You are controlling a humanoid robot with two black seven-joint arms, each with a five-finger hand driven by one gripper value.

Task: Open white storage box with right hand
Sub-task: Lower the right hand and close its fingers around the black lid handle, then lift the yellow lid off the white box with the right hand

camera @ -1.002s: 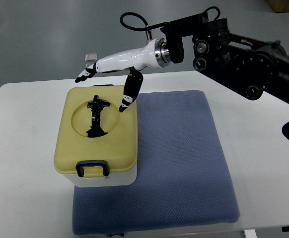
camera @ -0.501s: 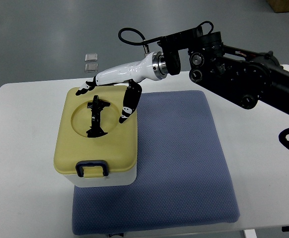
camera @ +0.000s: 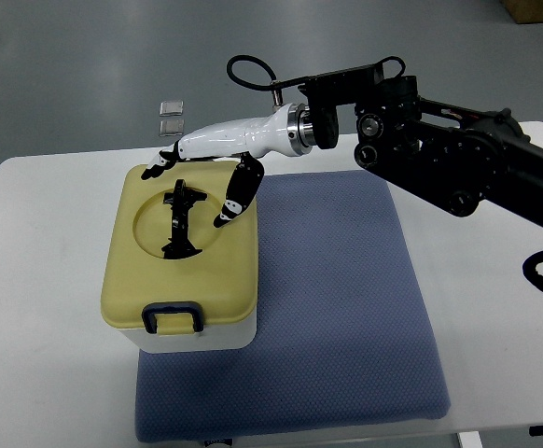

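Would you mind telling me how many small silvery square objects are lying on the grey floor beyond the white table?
2: one small silvery square object lies on the grey floor past the table's far edge, the other just nearer, beside the right hand's fingers. More may be hidden.

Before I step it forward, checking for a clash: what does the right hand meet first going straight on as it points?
Probably the yellow lid of the storage box; the right hand hovers above its far edge, height unclear.
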